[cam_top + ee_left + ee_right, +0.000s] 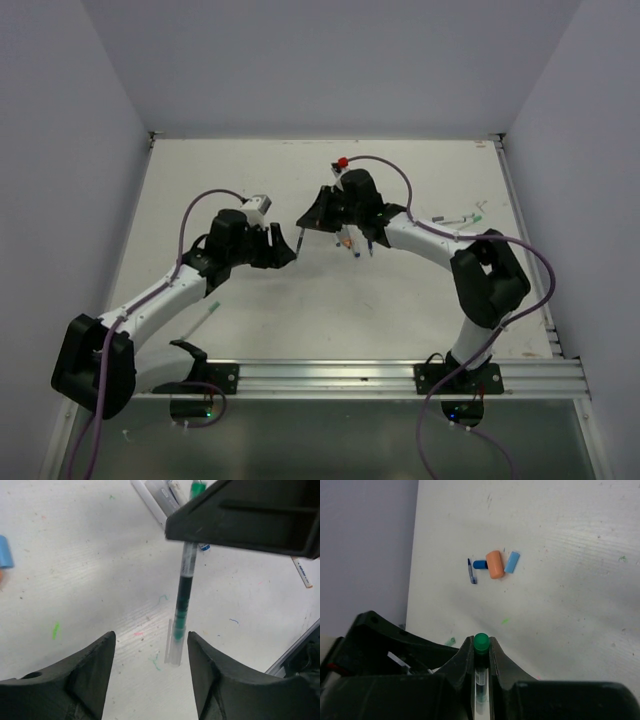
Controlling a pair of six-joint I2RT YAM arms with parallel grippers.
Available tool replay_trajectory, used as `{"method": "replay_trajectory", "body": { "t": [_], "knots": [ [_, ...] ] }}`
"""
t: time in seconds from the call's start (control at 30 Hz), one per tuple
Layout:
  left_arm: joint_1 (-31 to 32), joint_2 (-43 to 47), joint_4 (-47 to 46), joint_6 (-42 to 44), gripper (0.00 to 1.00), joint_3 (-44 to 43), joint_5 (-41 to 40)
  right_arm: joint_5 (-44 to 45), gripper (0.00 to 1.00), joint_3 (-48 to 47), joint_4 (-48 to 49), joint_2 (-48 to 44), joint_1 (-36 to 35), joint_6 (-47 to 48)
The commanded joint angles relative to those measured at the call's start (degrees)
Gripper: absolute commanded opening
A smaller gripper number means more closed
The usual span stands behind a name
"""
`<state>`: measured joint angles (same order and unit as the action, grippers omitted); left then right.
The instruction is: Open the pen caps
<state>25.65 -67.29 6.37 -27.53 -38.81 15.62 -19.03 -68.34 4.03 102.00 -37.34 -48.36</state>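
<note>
Now the right pincer (481, 652) clamps a thin clear-barrelled green pen (184, 587); the open left pincer (151, 665) flanks its transparent plastic cap (174, 647), likely next to pinch and pull.

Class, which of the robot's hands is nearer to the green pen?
Right. The right hand grips the green pen near its green end. The left hand is open, its fingers flanking the pen's other end without touching.
</note>
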Motion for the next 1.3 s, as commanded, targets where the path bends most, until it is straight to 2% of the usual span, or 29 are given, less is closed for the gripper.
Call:
{"method": "replay_trajectory", "body": {
  "t": [0.0,0.2,0.37,0.63,0.87,1.17,1.27],
  "knots": [
    [0.6,0.5,-4.3,-1.7,0.6,2.3,2.6,-0.3,0.0,-0.3,0.7,-4.6,0.9,0.9],
    [2.1,-0.6,-9.1,-3.2,0.53,2.8,6.8,-1.1,0.0,0.8,1.6,-5.8,1.7,0.3],
    [2.7,-1.6,-10.0,-3.5,0.51,2.2,7.1,-1.7,0.0,1.7,2.6,-6.5,1.9,-0.2],
    [3.9,-3.0,-10.1,-3.9,0.4,2.0,6.6,-2.4,0.0,2.4,3.9,-6.8,3.1,-1.2],
    [4.6,-4.6,-10.4,-4.1,0.35,1.0,6.5,-3.3,0.0,2.3,4.6,-6.6,3.4,-1.7],
    [5.2,-5.4,-10.2,-4.0,0.17,-0.2,6.0,-4.4,0.0,2.5,5.1,-5.6,3.7,-2.2],
    [5.2,-5.5,-10.2,-3.9,0.16,-0.5,5.9,-4.9,0.0,2.5,5.4,-5.2,3.7,-2.3]
  ]
}}
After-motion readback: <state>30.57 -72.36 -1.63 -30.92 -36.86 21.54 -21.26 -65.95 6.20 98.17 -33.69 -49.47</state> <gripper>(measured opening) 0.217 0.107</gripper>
